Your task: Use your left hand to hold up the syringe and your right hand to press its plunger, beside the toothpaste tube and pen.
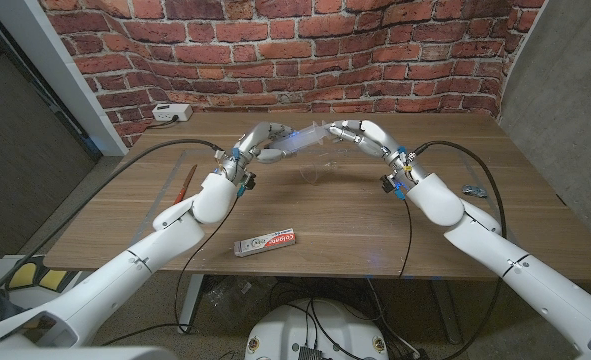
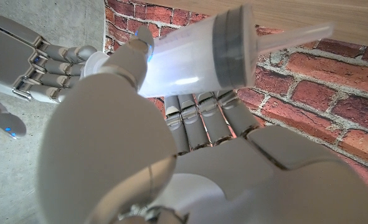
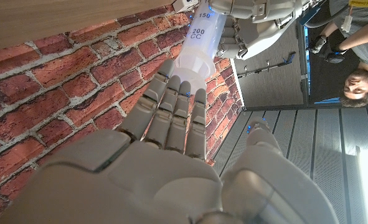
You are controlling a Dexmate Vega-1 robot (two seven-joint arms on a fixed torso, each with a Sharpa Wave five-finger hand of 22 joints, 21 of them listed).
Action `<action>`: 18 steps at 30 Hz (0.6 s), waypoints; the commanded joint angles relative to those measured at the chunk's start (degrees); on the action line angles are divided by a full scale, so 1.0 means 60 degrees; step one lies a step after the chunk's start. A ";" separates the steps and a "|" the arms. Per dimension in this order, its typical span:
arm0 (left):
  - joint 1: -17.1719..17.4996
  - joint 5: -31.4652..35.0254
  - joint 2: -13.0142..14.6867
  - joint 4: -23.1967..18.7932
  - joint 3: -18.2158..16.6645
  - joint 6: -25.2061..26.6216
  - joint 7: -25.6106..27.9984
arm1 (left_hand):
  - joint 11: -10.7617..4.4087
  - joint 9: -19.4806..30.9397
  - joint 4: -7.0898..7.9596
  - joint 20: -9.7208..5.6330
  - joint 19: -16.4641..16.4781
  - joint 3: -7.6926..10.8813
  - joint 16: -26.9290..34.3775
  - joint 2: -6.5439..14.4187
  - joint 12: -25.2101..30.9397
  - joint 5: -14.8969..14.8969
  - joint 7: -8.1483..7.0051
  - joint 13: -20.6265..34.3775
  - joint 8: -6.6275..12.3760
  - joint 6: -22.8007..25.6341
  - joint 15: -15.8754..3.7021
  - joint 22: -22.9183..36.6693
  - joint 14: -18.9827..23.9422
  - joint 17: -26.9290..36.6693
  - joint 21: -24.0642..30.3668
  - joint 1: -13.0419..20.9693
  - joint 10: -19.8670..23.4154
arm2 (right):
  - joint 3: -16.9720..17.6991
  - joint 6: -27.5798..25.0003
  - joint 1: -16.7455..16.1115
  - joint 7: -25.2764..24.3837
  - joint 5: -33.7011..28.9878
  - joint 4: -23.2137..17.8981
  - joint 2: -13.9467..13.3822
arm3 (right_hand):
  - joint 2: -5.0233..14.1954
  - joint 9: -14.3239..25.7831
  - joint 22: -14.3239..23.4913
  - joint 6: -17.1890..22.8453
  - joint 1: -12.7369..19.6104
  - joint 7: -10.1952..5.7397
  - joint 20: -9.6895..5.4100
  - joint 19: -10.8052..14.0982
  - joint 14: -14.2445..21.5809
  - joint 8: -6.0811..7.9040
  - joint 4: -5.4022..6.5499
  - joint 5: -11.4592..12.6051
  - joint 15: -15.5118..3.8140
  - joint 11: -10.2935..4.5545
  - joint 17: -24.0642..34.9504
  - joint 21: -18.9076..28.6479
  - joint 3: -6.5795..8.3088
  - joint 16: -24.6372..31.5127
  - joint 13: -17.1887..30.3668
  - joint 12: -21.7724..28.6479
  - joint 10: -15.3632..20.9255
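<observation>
The syringe (image 1: pixel 300 139) hung above the table (image 1: pixel 355 215) at the frame's upper middle, gripped by the left hand (image 1: pixel 263 142), whose fingers wrapped its barrel. The right hand (image 1: pixel 360 135) met its plunger end, fingers held together against it. The toothpaste tube (image 1: pixel 265 243) lay lower centre; the pen (image 1: pixel 186 184) lay at left

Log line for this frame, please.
left hand: holds syringe above table | right hand: fingers at plunger end | toothpaste tube: near front edge | pen: left side
</observation>
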 commanded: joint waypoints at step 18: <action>-0.0090 0.0070 -0.0101 -0.0009 0.0127 0.0172 0.0005 | -0.0911 0.0029 0.0588 -0.0008 0.0018 0.0682 0.0061 0.0642 0.0056 0.0044 -0.0496 0.0039 0.0065 0.1618 -0.1328 0.0042 0.0868 0.0039 0.0052 0.0230 0.0934 | 0.0073 0.0248 0.0012 0.0072 0.0277 0.0239 -0.0006 | 0.0044 -0.0003 0.0033 -0.0136 0.0070 -0.0134 0.0028 -0.0022 -0.0045 -0.0074 0.0025 -0.0035 0.0015 0.0058 0.0028 -0.0090 0.0001 -0.0039 0.0017 -0.0039 0.0022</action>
